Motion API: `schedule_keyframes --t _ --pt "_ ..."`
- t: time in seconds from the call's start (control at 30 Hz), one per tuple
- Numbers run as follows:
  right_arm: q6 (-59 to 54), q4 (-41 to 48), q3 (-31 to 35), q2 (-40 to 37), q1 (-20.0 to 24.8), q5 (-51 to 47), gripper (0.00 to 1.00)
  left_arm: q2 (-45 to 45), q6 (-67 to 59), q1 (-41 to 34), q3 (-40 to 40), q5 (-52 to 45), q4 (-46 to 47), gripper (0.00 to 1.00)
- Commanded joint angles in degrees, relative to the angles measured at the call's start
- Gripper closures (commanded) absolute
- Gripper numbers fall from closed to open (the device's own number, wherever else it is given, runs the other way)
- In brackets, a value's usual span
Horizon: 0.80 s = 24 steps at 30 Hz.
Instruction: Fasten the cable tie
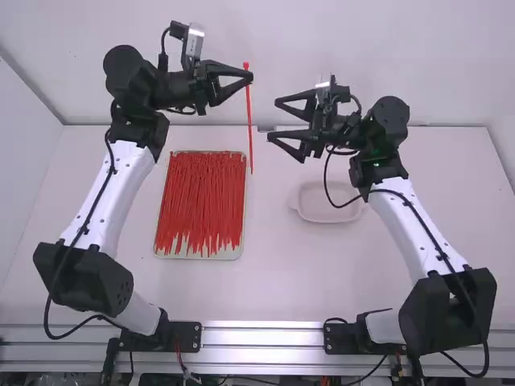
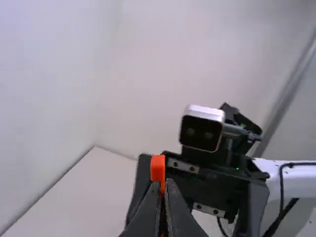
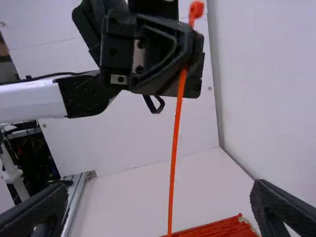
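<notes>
My left gripper (image 1: pixel 248 79) is raised high over the table's back, shut on a red cable tie (image 1: pixel 249 121) just below its head. The strap hangs straight down, its tip above the right rim of the tray. In the left wrist view the tie's head (image 2: pixel 157 169) sticks up between my closed fingers (image 2: pixel 148 207). My right gripper (image 1: pixel 279 119) hovers open just right of the strap, its fingers spread wide and pointing toward it. The right wrist view shows the hanging tie (image 3: pixel 176 143) and the left gripper (image 3: pixel 187 52) clamped on it.
A tray (image 1: pixel 201 252) holding dozens of red cable ties lies left of centre. A shallow white dish (image 1: pixel 326 205) sits right of centre under the right arm. The walls stand close behind both grippers.
</notes>
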<state>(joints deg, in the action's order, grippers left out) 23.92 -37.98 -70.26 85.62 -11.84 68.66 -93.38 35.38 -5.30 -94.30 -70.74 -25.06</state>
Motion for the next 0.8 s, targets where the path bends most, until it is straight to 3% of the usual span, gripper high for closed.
schedule_keyframes --t 0.0,0.43,0.63,0.77 --pt "0.24 -0.33 -1.03 0.22 -0.09 0.72 0.02 -0.44 -3.34 0.85 -3.91 1.79 2.43 0.98" --pt "-14.23 1.14 -1.03 0.22 -0.57 3.41 0.02 -11.13 -5.95 1.64 -19.91 4.17 19.17 0.98" --pt "-38.1 1.62 -0.76 0.22 0.9 15.08 0.02 -15.69 6.21 2.45 -20.83 5.88 18.8 0.98" --pt "-50.03 2.58 0.52 0.22 2.82 17.27 0.02 -17.42 13.0 2.67 -20.72 4.76 20.39 0.98"
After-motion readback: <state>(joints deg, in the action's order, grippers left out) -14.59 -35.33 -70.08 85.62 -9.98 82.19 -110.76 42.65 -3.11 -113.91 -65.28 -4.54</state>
